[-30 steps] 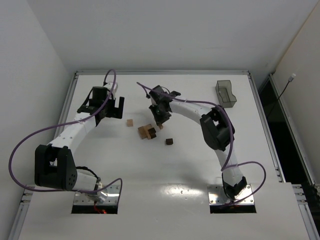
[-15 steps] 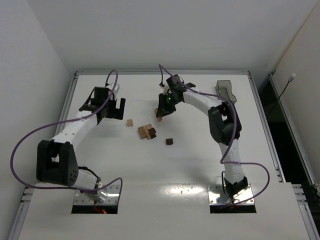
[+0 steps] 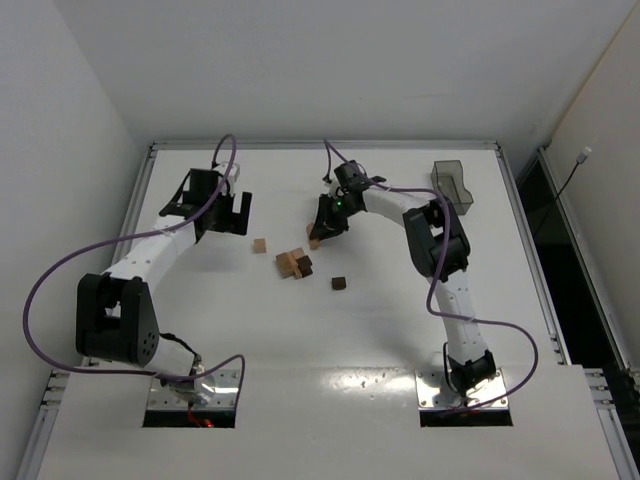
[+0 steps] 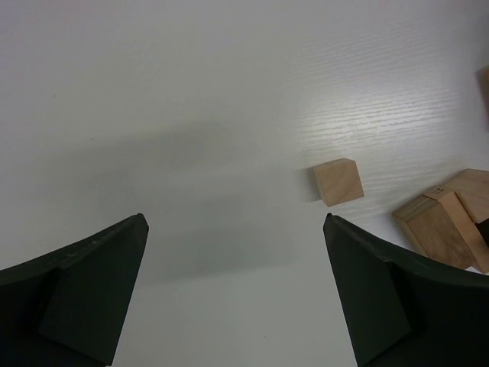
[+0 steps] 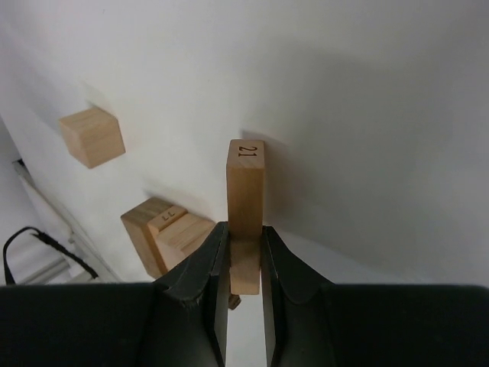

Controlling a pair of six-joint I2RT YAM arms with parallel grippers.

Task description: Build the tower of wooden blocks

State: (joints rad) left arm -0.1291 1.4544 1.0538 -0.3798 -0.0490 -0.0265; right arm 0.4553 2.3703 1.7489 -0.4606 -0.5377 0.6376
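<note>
Jaws of the right gripper (image 5: 244, 229) were clenched on a light tan block (image 5: 245, 183) stamped 21, pinching its lower part while the stamped end stuck out past the fingertips. Those of the left gripper (image 4: 234, 229) stood released and wide, grasping nothing, over the table (image 3: 400, 330) with a loose tan cube (image 4: 338, 182) just ahead. The wood block tower (image 3: 294, 263) looked barely begun: a low cluster of tan pieces with a dark one at its side, mid-table, near the carried block but apart from it. A dark brown cube (image 3: 339, 283) lay separately, closer to the arm bases. Placing well would likely mean lowering the block onto the bare table beside the cluster until it rested flat, then parting the jaws gently and lifting straight away, since any sideways drag could scatter such small pieces.
</note>
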